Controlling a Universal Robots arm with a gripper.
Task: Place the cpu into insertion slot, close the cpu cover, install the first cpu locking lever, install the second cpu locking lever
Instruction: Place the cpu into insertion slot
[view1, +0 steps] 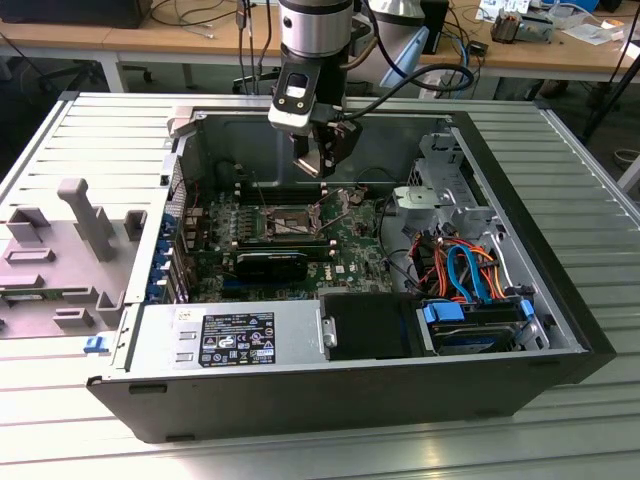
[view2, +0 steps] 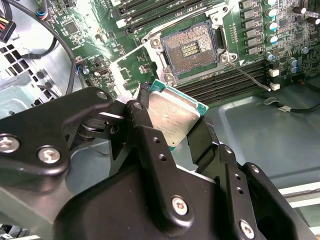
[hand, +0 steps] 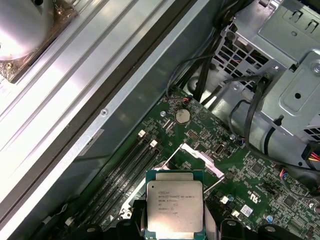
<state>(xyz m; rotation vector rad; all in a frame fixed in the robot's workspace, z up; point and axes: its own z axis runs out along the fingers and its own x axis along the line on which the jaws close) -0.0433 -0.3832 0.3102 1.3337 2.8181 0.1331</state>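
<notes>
While the gripper (view2: 172, 127) pinches the cpu (view2: 172, 115) by two opposite edges, the slot (view2: 192, 50) lies uncovered and empty on the board, well below the chip and, in the exterior view, slightly to its left.

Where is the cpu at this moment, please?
In both wrist views the cpu is held by the fingers of the gripper, above the motherboard, apart from the insertion slot.
</notes>
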